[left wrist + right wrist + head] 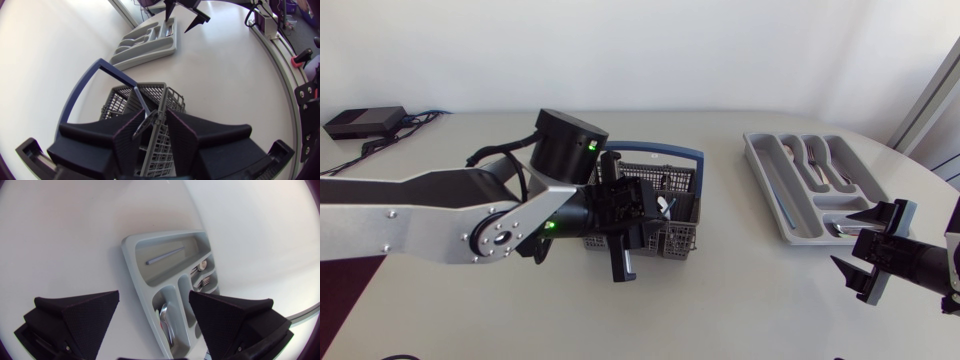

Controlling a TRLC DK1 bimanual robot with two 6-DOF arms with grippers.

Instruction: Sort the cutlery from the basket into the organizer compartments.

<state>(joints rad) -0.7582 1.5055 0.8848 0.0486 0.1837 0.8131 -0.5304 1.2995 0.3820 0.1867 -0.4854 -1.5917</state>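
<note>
Left gripper (156, 115) has its fingers open, straddling the basket (122, 95) wall; right gripper (154, 295) is open too. Closing now probably grabs mesh and drags the basket.

We work at a pale, off-white table (740, 300) with a smooth matte top; its edge curves round on our right side. At the far left corner a flat black box (362, 122) lies on it, with dark cables (420, 120) trailing beside it. Behind the far edge stands a plain white wall (670, 50). The light is soft and even, and shadows fall faint.
</note>
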